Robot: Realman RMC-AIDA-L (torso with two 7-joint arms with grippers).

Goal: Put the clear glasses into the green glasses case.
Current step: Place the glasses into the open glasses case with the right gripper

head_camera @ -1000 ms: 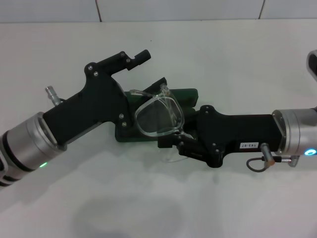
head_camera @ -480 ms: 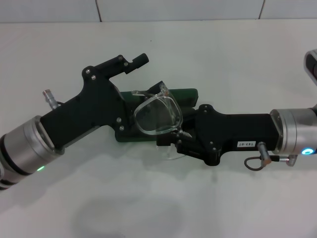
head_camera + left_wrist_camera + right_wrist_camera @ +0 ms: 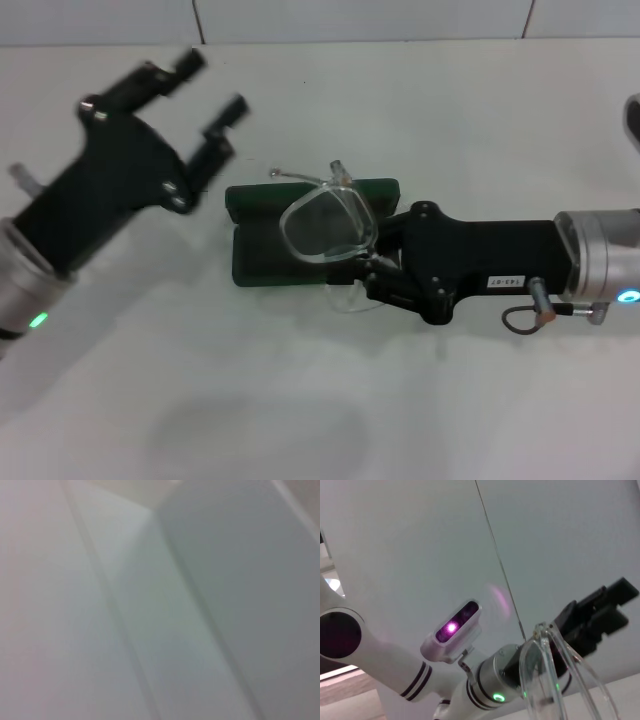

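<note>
The green glasses case (image 3: 262, 255) lies open at the middle of the table, its dark inside facing up. The clear glasses (image 3: 325, 222) stand tilted over the case's right half, one lens upright and an arm tip poking up behind. My right gripper (image 3: 368, 268) comes in from the right and is shut on the clear glasses at their lower edge. The right wrist view shows the glasses (image 3: 554, 672) close up. My left gripper (image 3: 213, 84) hangs open, up and to the left of the case, clear of it. It shows in the right wrist view as the left gripper (image 3: 597, 611).
The white table (image 3: 330, 400) spreads around the case, with a tiled wall (image 3: 360, 18) along the far edge. The left wrist view shows only pale blurred surfaces. My left arm (image 3: 485, 680) appears behind the glasses in the right wrist view.
My left gripper has moved off from over the case's left end and swung up and away to the left. The right gripper holds the glasses over the case, slightly lower and farther right.
</note>
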